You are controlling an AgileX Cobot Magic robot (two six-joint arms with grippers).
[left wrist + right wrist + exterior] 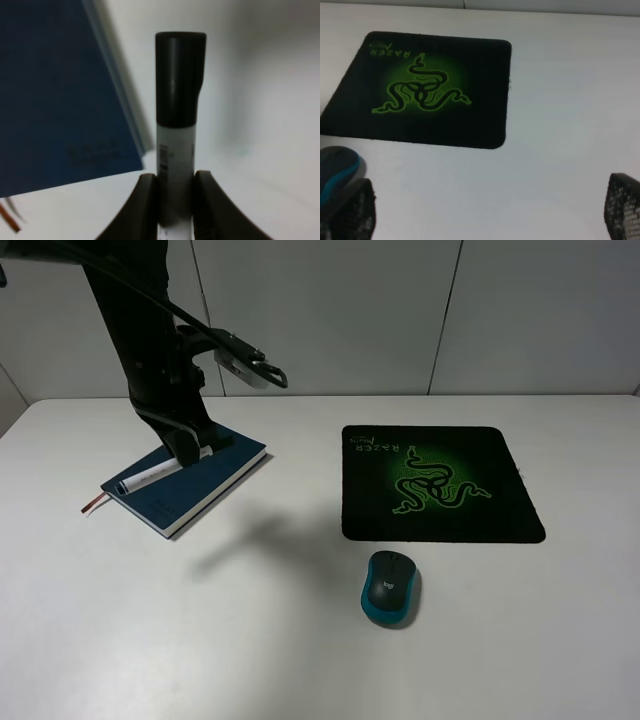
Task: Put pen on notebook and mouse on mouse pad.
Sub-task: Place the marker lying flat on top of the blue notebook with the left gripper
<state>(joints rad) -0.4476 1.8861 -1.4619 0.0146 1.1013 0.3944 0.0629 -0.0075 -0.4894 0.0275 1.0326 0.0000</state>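
Note:
The white pen is up in the air, not yet on the navy notebook, and my left gripper is shut on its far end. In the left wrist view the pen's black cap sticks out from between the fingers, with the notebook cover beside it. The teal-sided mouse sits on the bare table, just in front of the black mouse pad and apart from it. My right gripper is open, held back from the mouse.
The notebook's reddish ribbon trails onto the white table. A grey wall panel runs behind the table's far edge. The right arm does not show in the high view.

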